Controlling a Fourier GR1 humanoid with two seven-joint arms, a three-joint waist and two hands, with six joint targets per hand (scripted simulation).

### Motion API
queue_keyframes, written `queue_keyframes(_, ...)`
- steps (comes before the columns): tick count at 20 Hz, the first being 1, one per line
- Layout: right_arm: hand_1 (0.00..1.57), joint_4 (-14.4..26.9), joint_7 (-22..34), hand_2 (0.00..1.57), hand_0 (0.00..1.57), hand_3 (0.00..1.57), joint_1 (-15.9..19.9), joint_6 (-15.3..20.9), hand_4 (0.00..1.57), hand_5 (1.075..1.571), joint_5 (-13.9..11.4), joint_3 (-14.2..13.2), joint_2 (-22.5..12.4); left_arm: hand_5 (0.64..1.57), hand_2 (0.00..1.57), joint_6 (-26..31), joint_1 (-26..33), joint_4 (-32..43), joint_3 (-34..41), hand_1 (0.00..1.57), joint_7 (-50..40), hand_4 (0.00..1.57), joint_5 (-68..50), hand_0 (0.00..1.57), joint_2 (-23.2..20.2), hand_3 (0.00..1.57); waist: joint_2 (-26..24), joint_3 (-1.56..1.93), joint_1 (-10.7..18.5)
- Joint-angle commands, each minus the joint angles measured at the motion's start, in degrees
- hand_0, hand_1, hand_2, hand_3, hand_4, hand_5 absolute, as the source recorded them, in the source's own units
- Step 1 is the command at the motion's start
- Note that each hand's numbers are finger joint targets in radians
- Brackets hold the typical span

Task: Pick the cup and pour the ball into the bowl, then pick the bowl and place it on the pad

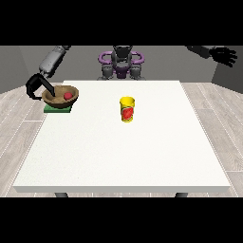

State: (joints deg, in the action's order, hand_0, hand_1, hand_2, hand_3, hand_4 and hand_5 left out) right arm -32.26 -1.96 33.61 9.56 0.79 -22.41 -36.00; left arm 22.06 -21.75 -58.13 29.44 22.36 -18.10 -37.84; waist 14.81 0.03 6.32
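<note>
The bowl point(60, 97), brown and wide-mouthed, is seen resting on the green pad point(58, 109) near the table's point(123, 156) corner at the view's left, with the red ball point(68, 95) lying inside it. The bowl appears slightly tilted, its mouth turned up and a little toward the camera, so its short axis is close to vertical; the pad lies flat beneath it, one green edge showing at the front. The robot hand at the view's left point(37, 87) is placed at the bowl's outer rim, with a dark finger reaching across the rim into the bowl; it is judged to be clamped on the rim, which would explain the bowl's tilt, though the grasp is too small to be read in detail. The yellow cup point(127, 109) is left upright near the middle of the table, well apart from the bowl, its long axis vertical and its mouth pointing up, a red mark facing the camera. The robot hand at the view's right point(225, 55) is held high and off to the side, away from the table, its fingers spread apart and holding nothing. From this layout the pouring is judged finished and the placing on the pad nearly so, with release of the bowl remaining.
</note>
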Motion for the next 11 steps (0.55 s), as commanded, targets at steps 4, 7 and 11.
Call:
queue_keyframes(4,0.0,4.2,0.8,0.0,0.0,0.12,1.0,-2.6,0.0,1.369,-0.5,0.7,-1.1,1.567,0.0,-2.0,1.8,-8.1,-5.7,0.0,-5.2,1.08,1.4,0.0,5.4,0.0,-5.0,0.09,1.3)
queue_keyframes(7,0.0,4.6,7.4,0.0,0.0,0.0,2.7,-3.8,0.0,1.354,-2.3,2.9,-2.7,1.559,0.0,-7.0,0.0,-12.3,-11.4,0.0,-13.1,0.9,2.9,0.0,11.2,0.0,-12.4,0.1,0.5)
queue_keyframes(11,0.0,-3.0,9.7,0.0,0.0,0.0,7.7,-7.8,0.48,1.434,-0.9,5.7,3.2,1.559,0.0,-7.8,3.4,-5.2,-11.4,0.0,-11.8,0.9,5.5,0.0,11.8,0.0,-21.0,-0.17,-3.7)
